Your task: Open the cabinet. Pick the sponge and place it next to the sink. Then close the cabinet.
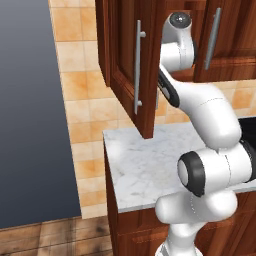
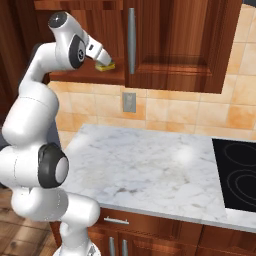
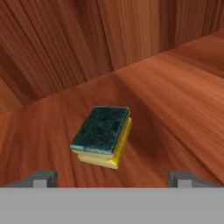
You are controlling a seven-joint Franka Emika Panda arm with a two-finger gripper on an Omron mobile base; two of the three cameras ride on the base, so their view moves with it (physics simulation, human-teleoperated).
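Note:
The cabinet's left door (image 1: 125, 60) stands swung open, its grey bar handle (image 1: 138, 65) facing me; the right door (image 2: 175, 45) is shut. My arm reaches inside over the wooden shelf (image 3: 175, 87). The sponge (image 3: 103, 135), yellow with a dark green top, lies flat on that shelf, and in the right base view the sponge (image 2: 105, 66) sits just below the hand. My gripper (image 3: 113, 179) is open, its fingertips (image 3: 41, 178) spread wide on either side of the sponge and short of it, touching nothing. The sink is out of view.
A white marble counter (image 2: 145, 170) lies below the cabinet, with a glossy black stovetop (image 2: 240, 170) at its right end. A wall outlet (image 2: 129, 102) sits on the tiled backsplash. Lower wooden drawers (image 2: 117, 220) run under the counter. A grey wall (image 1: 30, 110) is to the left.

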